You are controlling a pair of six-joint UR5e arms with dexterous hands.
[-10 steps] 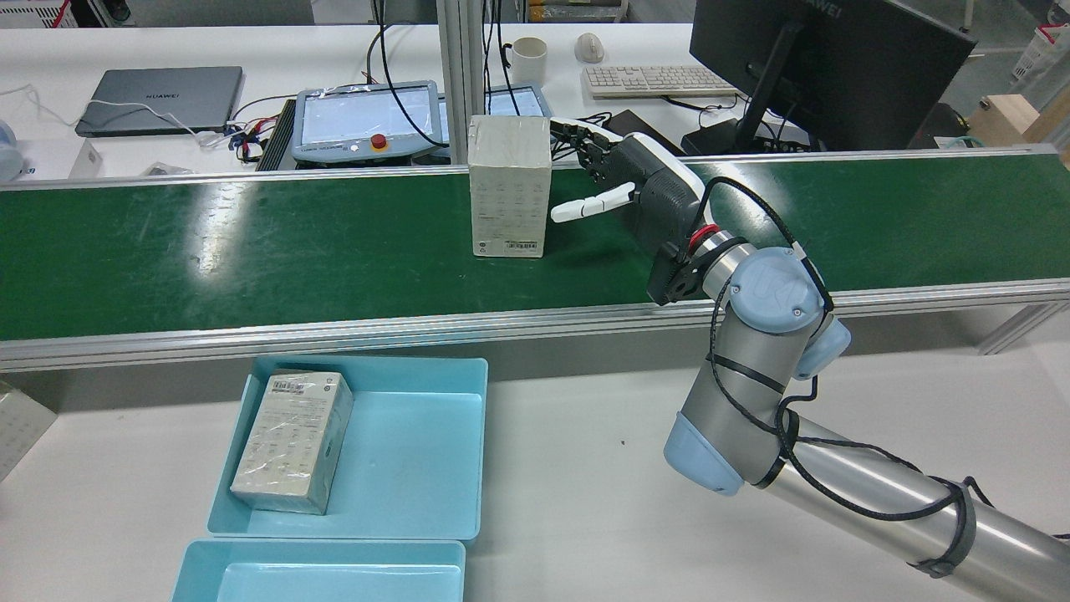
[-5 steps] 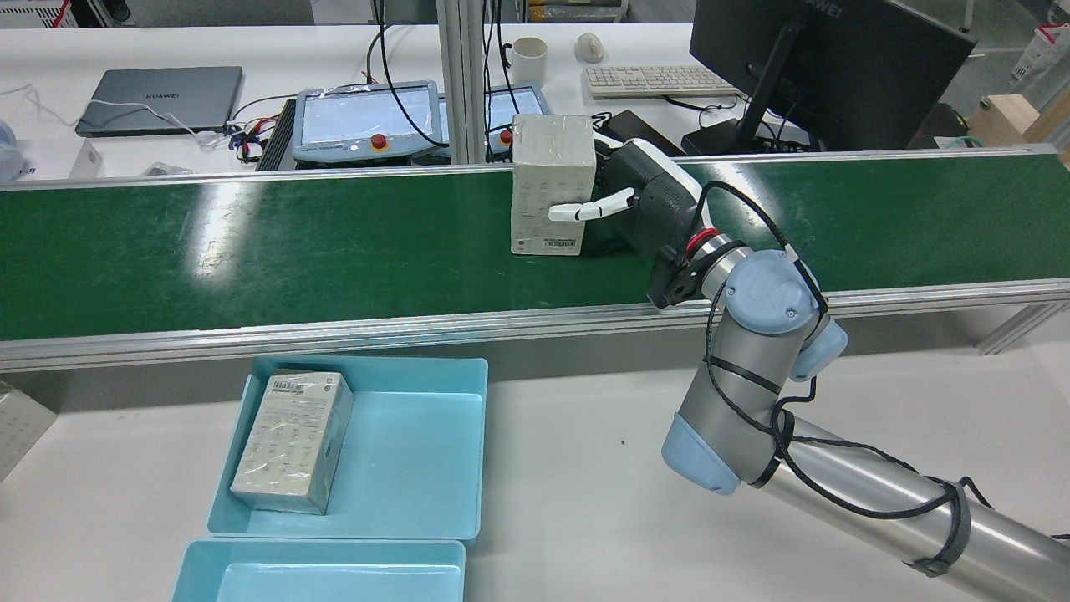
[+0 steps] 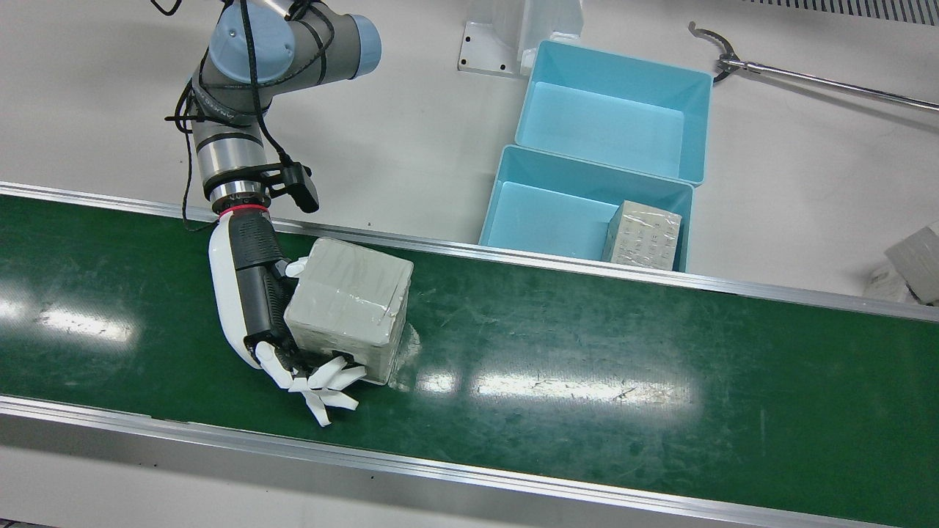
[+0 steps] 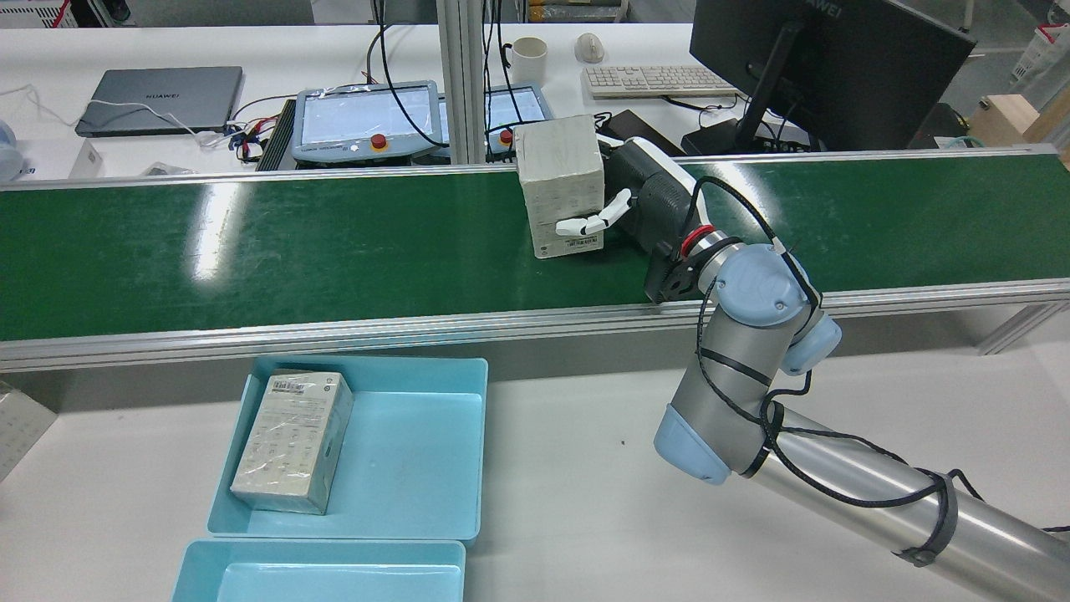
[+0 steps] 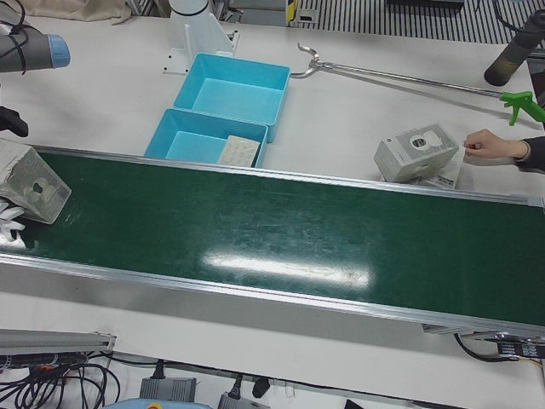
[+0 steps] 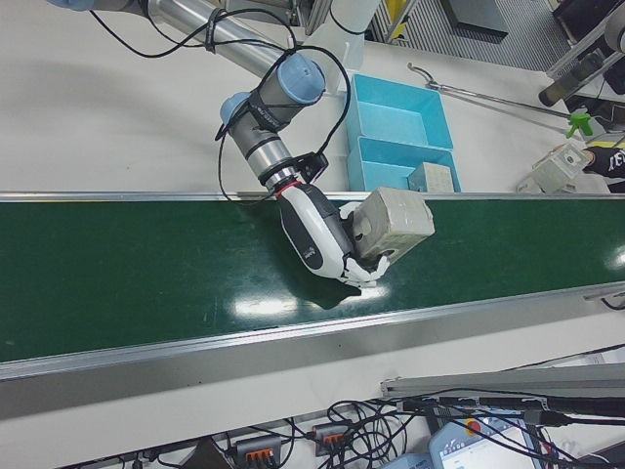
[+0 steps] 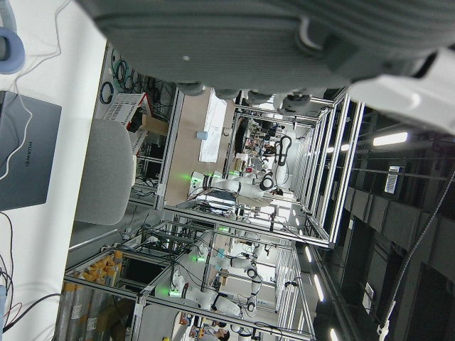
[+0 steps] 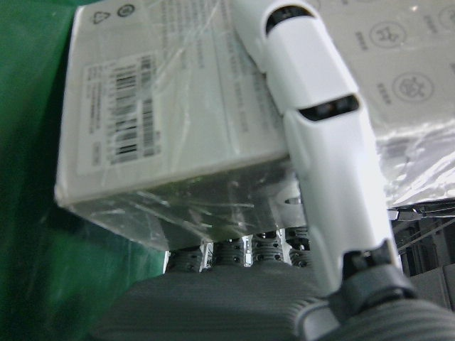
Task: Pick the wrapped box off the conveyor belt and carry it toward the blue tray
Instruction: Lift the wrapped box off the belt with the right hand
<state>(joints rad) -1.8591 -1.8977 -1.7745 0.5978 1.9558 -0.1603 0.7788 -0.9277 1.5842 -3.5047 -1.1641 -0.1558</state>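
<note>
The wrapped box (image 3: 348,308) is a grey-white carton in clear film on the green conveyor belt (image 3: 587,352). It leans slightly in the rear view (image 4: 562,188). My right hand (image 3: 253,293) is shut on it: the palm presses its side, the white fingers (image 3: 323,385) wrap one face and the thumb (image 4: 589,221) the opposite one. The right hand view shows a finger (image 8: 320,142) across the box (image 8: 178,106). The blue tray (image 4: 418,451) lies on the white table beside the belt. The palm, fingertips and part of the thumb of my left hand (image 7: 284,35) show.
Another wrapped box (image 4: 292,439) lies in the blue tray. A second blue tray (image 3: 609,110) stands beside it. A long grabber tool (image 3: 807,73) lies on the table. More boxes (image 5: 417,153) and a person's hand (image 5: 494,146) are beside the belt.
The box has travelled right along the belt into my right hand. The thumb and fingers have closed on it, and the box now leans.
</note>
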